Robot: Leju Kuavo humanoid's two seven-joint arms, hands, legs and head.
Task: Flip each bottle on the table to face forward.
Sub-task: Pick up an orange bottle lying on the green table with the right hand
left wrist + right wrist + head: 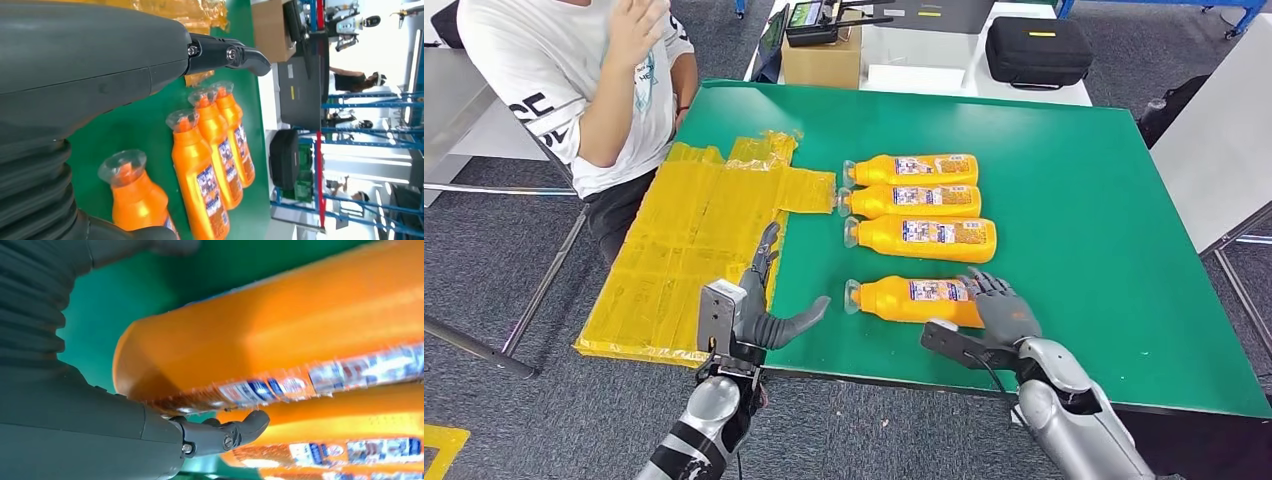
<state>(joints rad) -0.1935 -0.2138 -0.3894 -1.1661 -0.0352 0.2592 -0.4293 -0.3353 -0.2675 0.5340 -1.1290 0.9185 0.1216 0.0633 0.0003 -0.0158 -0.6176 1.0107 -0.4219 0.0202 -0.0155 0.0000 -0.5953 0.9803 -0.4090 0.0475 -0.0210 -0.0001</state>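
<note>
Four orange bottles lie on their sides in a row on the green table (pixel 1104 200), caps pointing left, labels up. The nearest bottle (pixel 904 299) (pixel 134 201) (pixel 280 330) lies apart from the other three (pixel 914 169) (pixel 916 200) (pixel 924 238). My right hand (pixel 1004 310) (pixel 75 415) is open around the nearest bottle at its base end, with fingers (pixel 240 429) on one side and the thumb on the other. My left hand (pixel 759 312) (pixel 75 75) hovers left of that bottle's cap, fingers spread and thumb pointing toward it, holding nothing.
A crinkled yellow sheet (pixel 684 250) covers the table's left part and hangs over its edge. A person in a white shirt (pixel 574 80) sits at the far left. A cardboard box (pixel 822 60) and a black case (pixel 1036 48) stand on the white table behind.
</note>
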